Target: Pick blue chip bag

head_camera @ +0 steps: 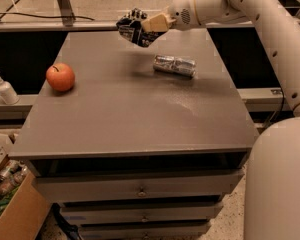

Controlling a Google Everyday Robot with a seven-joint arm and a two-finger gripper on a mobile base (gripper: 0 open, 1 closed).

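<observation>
Clutching the half-hidden blue chip bag (130, 30), gripper (143, 26) hangs above table (140, 116).

clamped in the gripper (144, 27) above the table's (140, 129) far edge: blue chip bag (129, 32). near it, lying silver can (174, 65); well left, red apple (60, 77).

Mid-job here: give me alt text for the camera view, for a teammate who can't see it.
The gripper, at the table's far edge, grips the blue chip bag well above the grey table. A silver can lies on its side nearby on the table, and a red apple sits near the left edge.
</observation>
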